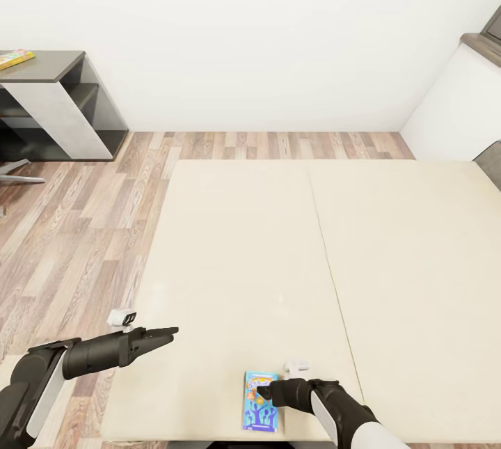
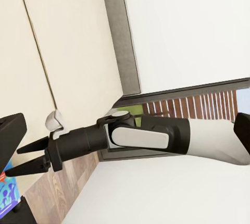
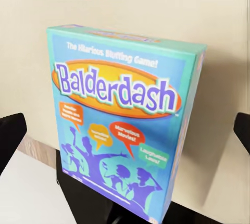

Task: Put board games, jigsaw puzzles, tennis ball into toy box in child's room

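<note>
Right claw [image 1: 273, 388] sits at the near edge of the bed [image 1: 390, 261], fingers spread, its tips at the top right corner of the blue board game [image 1: 261, 402]. In the right wrist view the finger ends stand wide at either side of the "Balderdash" box [image 3: 122, 114], not touching it; nothing pinched.

Left claw [image 1: 165, 331] hovers over the bed's left edge, fingers spread and empty.

Risks, as judgement:
- Box lies flat on the mattress. Closing across its face would only skid over it; fingers need an edge.
- It lies close to the near mattress edge. A push toward the robot could tip it off onto the floor [image 1: 76, 226].
- Soft mattress may give under downward pressure, letting a finger dig in beside the box.

Room: the mattress beyond the box is bare and wide, so sliding it away from the edge is safe. A seam [image 1: 327, 247] runs just right of the box. The two claws are well apart. The bench [image 1: 49, 66] stands far left by the wall, with something flat and colourful [image 1: 15, 58] on its dark wing, too small to identify.
</note>
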`<state>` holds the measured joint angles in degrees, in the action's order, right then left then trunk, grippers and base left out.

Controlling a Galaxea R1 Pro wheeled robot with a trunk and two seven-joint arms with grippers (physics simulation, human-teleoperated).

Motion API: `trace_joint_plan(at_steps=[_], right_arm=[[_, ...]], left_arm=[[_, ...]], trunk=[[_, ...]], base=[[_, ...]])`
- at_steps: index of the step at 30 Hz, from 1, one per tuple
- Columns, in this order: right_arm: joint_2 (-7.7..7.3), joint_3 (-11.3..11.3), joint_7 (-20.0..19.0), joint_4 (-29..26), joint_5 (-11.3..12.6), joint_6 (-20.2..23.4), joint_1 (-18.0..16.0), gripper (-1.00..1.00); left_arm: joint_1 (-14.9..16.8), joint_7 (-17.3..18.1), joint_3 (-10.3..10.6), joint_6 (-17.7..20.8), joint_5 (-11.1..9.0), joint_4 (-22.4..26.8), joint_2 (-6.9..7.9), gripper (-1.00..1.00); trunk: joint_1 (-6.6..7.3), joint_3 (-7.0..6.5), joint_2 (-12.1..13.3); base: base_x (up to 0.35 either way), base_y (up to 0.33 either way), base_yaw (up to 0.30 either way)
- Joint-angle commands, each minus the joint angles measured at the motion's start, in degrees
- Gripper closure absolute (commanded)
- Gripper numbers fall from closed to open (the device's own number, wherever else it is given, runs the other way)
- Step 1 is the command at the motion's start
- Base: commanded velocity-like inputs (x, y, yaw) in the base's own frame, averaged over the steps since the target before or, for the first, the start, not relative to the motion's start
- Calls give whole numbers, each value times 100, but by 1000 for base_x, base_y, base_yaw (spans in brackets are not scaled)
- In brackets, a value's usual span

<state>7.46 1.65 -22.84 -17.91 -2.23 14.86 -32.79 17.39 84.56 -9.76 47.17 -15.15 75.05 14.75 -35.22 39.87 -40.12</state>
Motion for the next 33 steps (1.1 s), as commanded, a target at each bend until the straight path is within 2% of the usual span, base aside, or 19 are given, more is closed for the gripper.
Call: trace_joint_plan(at_steps=[1,23,33], right_arm=[[0,20,-21,-12,-22,36,0,-100],[-8,43,-27,-31,-4,26,0,-100],[-15,54,-27,-33,3,32,0,-100]], left_arm=[[2,16,1,59,-5,1,2,-100],[2,17,1,60,-6,3,1,-100],[2,17,1,64,-6,2,1,-100]], trunk=[[-1,5,-5],[-1,8,-5],[-1,84,-5]], base=[[0,0,0],[0,0,0],[0,0,0]])
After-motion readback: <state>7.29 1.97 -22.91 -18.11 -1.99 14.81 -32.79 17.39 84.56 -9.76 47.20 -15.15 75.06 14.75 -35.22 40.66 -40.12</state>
